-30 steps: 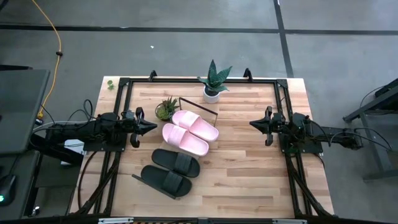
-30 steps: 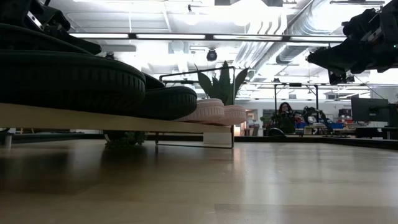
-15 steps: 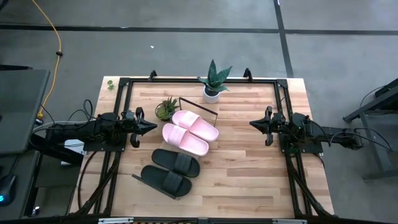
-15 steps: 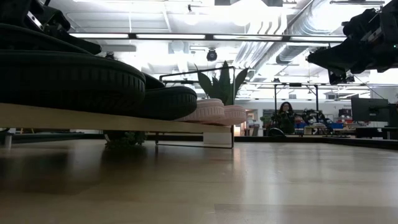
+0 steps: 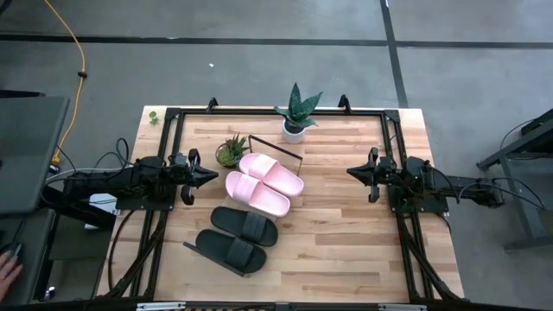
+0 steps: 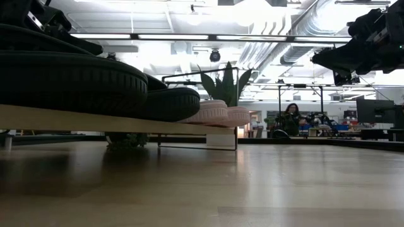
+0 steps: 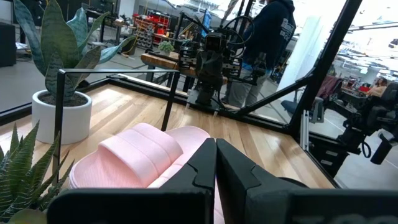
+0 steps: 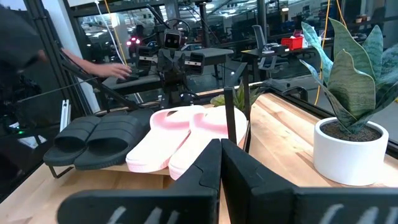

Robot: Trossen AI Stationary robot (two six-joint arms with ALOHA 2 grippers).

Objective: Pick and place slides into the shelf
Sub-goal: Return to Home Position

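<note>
Two pale pink slides (image 5: pixel 263 183) and two black slides (image 5: pixel 238 238) lie in a row, soles down, on the shelf (image 6: pixel 95 121), a light-wood board standing slantwise on the table on its thin dark frame (image 5: pixel 298 158). My left gripper (image 5: pixel 213 175) hovers shut at the table's left side, pointing level toward the pink slides (image 7: pixel 143 152). My right gripper (image 5: pixel 350 172) hovers shut at the right side, facing the pink slides (image 8: pixel 180 134) and the black slides (image 8: pixel 102 134) from farther off. Neither touches anything.
A snake plant in a white pot (image 5: pixel 296 117) stands at the table's far edge, and a small succulent (image 5: pixel 232 151) sits beside the shelf's far end. A black metal frame (image 5: pixel 259 111) runs around the table. Bare wood (image 5: pixel 337 225) lies to the right of the shelf.
</note>
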